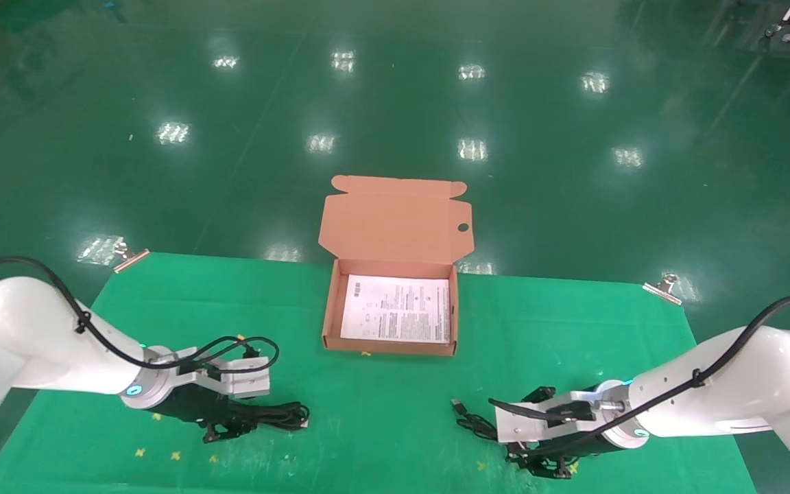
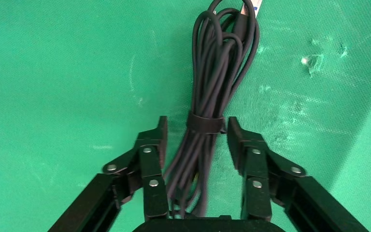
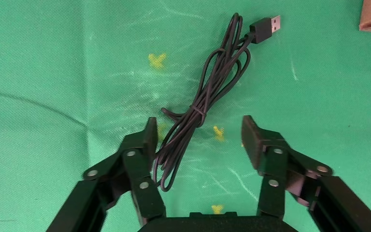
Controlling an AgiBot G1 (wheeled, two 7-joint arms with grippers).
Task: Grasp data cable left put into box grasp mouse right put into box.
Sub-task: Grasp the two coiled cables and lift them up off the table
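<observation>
The data cable (image 2: 211, 92) lies near the table's front-left edge, its long axis running straight out between the released fingers of the left gripper (image 2: 195, 140); the right gripper (image 3: 200, 137), also spread, straddles a corded bundle front-right.

My rig's two arms are glossy white shells ending in silver aluminium wrist collars, each lit by a small cyan ring. A black cable runs along the outside of each arm — tied down near the wrist, looping loose over a grey camera block. The left gripper (image 2: 193, 137) and right gripper (image 3: 199, 137) are matt black: flat linkage bars pinned with silver rivets, three on each finger (image 3: 265, 159), and squared black pads — no printed markings visible.
</observation>
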